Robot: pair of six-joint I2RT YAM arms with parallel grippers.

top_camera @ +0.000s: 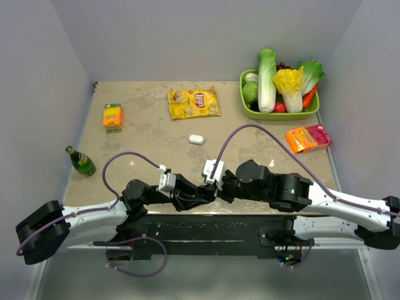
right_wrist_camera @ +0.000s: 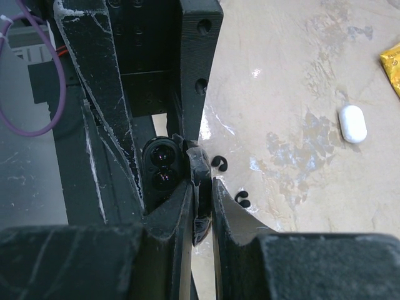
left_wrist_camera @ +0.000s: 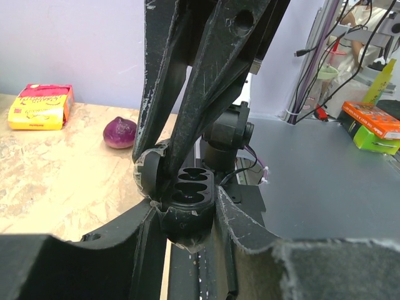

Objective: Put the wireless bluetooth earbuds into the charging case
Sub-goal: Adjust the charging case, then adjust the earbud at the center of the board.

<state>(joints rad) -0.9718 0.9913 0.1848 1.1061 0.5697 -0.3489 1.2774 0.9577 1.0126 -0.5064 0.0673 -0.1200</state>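
A black charging case hangs open over the table's near edge, its dark earbud wells showing. My left gripper is shut on the case's lower body. My right gripper is shut on the thin raised lid, with the case's wells just left of it. In the top view the two grippers meet at the case. Two tiny dark earbuds lie on the table beside the right fingers. A white pill-shaped case lies closed farther out.
A yellow chips bag lies at the back centre. A green basket of vegetables stands back right, an orange-pink packet in front of it. An orange box and a green bottle are at the left.
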